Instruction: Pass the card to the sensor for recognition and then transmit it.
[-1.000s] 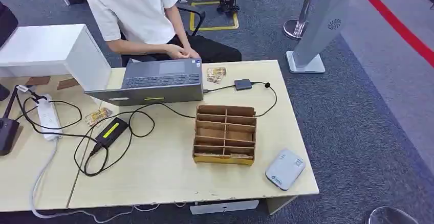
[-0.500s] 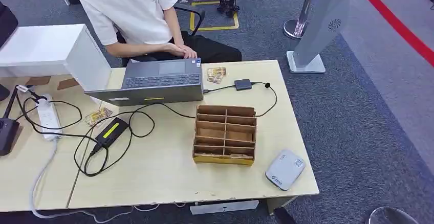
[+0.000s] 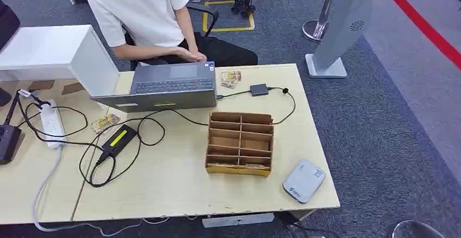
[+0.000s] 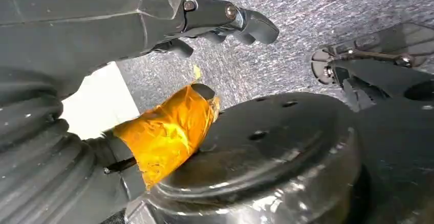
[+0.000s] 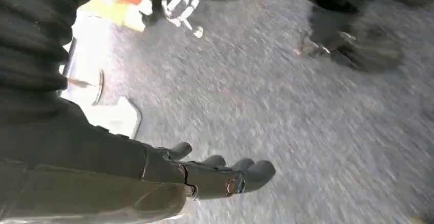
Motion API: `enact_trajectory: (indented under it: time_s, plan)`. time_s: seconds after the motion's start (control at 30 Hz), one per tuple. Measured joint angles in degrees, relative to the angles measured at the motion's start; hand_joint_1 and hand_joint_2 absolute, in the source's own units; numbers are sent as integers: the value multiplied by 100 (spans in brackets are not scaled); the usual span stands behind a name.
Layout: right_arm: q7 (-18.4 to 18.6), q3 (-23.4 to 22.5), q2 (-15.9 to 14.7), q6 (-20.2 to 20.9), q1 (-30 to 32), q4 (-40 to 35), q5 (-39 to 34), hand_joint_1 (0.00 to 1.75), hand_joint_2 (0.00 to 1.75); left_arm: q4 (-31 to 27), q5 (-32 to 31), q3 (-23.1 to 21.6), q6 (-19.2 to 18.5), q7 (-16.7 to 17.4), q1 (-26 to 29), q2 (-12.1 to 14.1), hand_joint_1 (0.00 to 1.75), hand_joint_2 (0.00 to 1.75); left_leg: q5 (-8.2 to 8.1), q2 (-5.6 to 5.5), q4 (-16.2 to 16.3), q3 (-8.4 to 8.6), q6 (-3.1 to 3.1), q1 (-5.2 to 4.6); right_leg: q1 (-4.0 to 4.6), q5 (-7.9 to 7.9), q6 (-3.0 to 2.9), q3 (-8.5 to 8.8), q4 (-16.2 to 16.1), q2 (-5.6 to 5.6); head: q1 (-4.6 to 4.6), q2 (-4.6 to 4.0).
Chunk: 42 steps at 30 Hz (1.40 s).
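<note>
Desk (image 3: 179, 189) holds cards (image 3: 230, 79), long axis leftward, beside laptop (image 3: 163, 86)

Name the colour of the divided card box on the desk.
Brown cardboard box, clearest in the head view.

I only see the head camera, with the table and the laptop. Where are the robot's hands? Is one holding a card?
Observer: No card. The left wrist view shows the left hand holding nothing, its fingers stretched out over grey carpet.
Operator: What about the other hand?
Observer: The right hand holds nothing too. Its fingers are out straight above the carpet, though that picture is blurry.
Operator: Is there anything funny on them?
Observer: Yes, orange tape is wrapped round the left hand's thumb.
</note>
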Motion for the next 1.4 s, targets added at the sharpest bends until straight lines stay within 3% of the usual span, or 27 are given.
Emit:
enact_trajectory:
  time_s: [0.87, 1.1, 1.4]
  plan:
    - [-2468, -1972, -173, -442, 1862, -59, -326, 0, 175, -498, -2135, 2621, -291, -1053, 695, 0, 0, 175, -24, 13, -3, -3, 5, 0, 0, -16, 9, 2, -1, 11, 0, 2]
    - [-2162, -1735, -173, -402, 1505, -90, -323, 0, 175, -507, -1866, 2376, -282, -911, 611, -20, 0, 175, -17, 14, -2, 3, 3, 0, 0, -14, 8, 6, -1, 10, 0, 0]
    - [-1443, -910, -149, -299, 790, -87, -313, 0, 175, -424, -1242, 1426, -181, -542, 379, -44, 0, 175, -13, 13, -1, 8, -2, 0, 0, -12, 6, 7, 0, 10, 0, 0]
